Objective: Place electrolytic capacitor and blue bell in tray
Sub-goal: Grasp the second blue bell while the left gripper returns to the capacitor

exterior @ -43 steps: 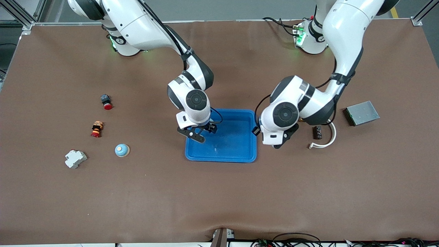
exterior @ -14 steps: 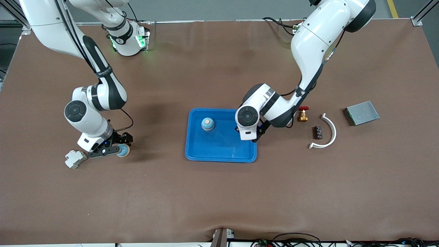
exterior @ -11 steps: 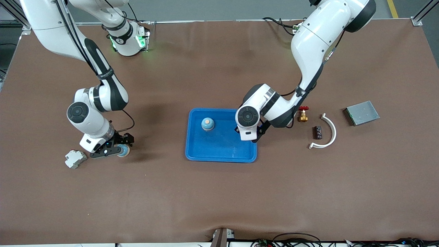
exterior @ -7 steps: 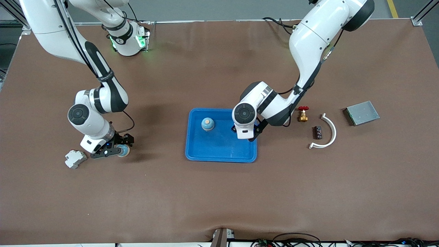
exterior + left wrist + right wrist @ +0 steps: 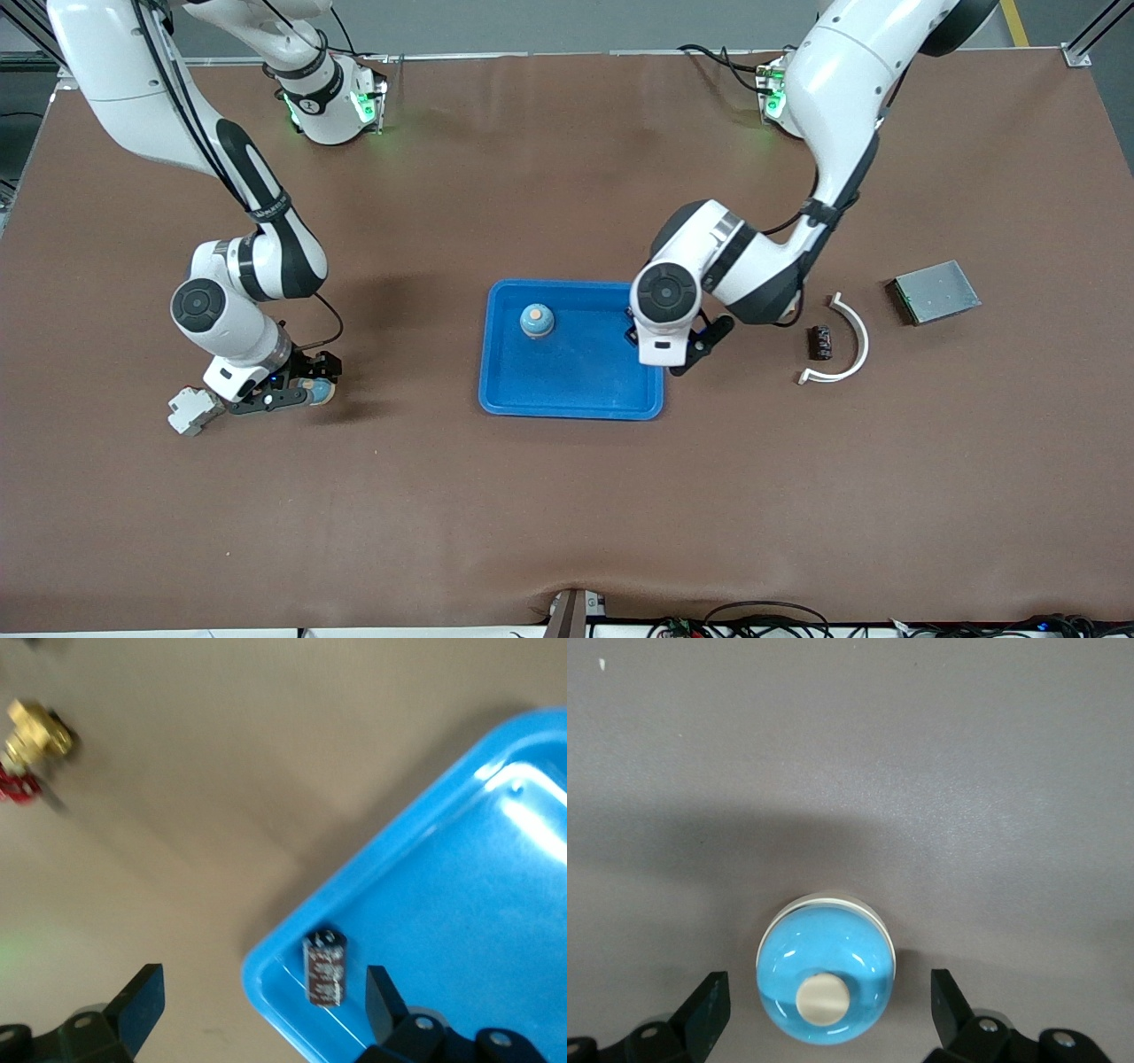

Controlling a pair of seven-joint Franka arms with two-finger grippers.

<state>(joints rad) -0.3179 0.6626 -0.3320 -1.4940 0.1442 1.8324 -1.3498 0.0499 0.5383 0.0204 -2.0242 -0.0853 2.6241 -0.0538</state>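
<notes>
In the front view, the blue tray (image 5: 571, 390) is seen at centre, a blue bell (image 5: 537, 320) inside it; the left gripper (image 5: 678, 354) is over its edge, the right gripper (image 5: 275, 399) at lower left. In the left wrist view, an electrolytic capacitor (image 5: 325, 967) is shown in the tray's corner, jaws apart. In the right wrist view, a second bell (image 5: 826, 980) is framed between spread jaws.

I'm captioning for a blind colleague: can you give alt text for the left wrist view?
A dark electrolytic capacitor lies inside a corner of the blue tray, below the open left gripper. A brass valve with a red handle lies on the brown table outside the tray.
</notes>
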